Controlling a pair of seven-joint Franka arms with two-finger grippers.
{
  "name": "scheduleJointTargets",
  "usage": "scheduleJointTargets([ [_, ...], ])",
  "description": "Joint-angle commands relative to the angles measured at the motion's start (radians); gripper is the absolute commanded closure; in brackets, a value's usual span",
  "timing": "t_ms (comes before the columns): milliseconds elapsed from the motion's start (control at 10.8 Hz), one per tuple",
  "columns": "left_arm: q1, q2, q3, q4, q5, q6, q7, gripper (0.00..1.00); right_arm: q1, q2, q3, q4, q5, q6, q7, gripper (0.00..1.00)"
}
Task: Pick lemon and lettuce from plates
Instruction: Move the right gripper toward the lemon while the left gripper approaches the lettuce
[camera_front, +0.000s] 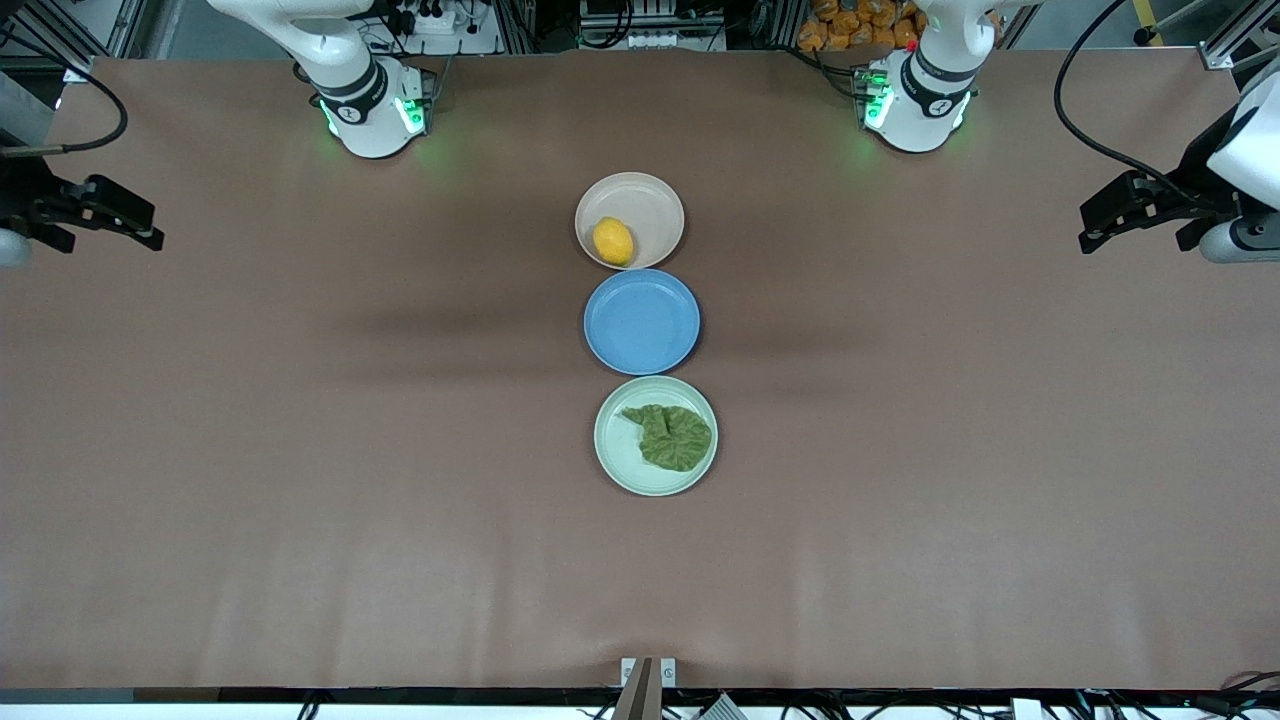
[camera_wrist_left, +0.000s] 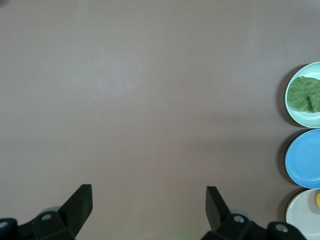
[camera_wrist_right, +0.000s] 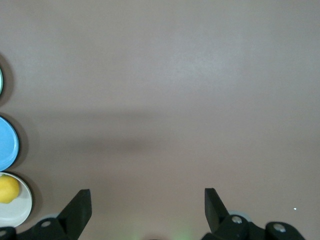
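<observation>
So you have three plates in a line down the middle of the table (camera_front: 300, 450). The beige-pink plate (camera_front: 655, 205) lies farthest from the front camera, and the lemon (camera_front: 613, 241) sits in it, close to the rim that faces the blue plate (camera_front: 642, 321). The blue plate is in the middle, just beside the other two. The mint green plate (camera_front: 625, 460) is nearest the front camera, with the lettuce (camera_front: 672, 436) spread flat in it, its stem tip pointing toward the right arm's end of the table.

Your left gripper (camera_front: 1098, 227) hangs over bare table at the left arm's end, well apart from all three plates, its jaws spread wide and holding nothing. In the left wrist view its fingers (camera_wrist_left: 80, 202) frame only brown table, and the lettuce (camera_wrist_left: 306, 94) shows at the edge.

Your right gripper (camera_front: 140, 228) hangs over the right arm's end of the table, just as far from the plates, jaws wide and empty. In the right wrist view the lemon (camera_wrist_right: 8, 189) shows at the edge, well clear of its fingers (camera_wrist_right: 79, 205).
</observation>
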Motion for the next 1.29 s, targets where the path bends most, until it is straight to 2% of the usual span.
scheduleJointTargets([
  [0,0.005,-0.011,-0.005,0.003,0.009,-0.004,0.017,0.00,0.020,-0.007,0.003,-0.038,0.015,0.008,0.007,0.00],
  [277,0.003,-0.002,-0.009,0.000,0.007,-0.004,0.035,0.00,0.019,-0.007,0.001,-0.038,0.015,0.008,0.007,0.00],
  [462,-0.036,0.026,-0.015,-0.003,0.006,0.001,0.048,0.00,0.019,-0.007,0.001,-0.038,0.015,0.005,0.007,0.00],
  [740,-0.121,0.111,-0.017,-0.009,-0.011,0.123,0.040,0.00,0.025,-0.008,0.001,-0.052,0.016,-0.001,0.009,0.00],
  [1017,-0.200,0.242,-0.029,-0.013,-0.072,0.312,0.002,0.00,0.070,-0.016,0.003,-0.105,0.018,0.003,0.059,0.00],
  [1202,-0.288,0.308,-0.029,-0.012,-0.071,0.433,-0.132,0.00,0.118,-0.017,0.004,-0.139,0.030,0.015,0.154,0.00],
])
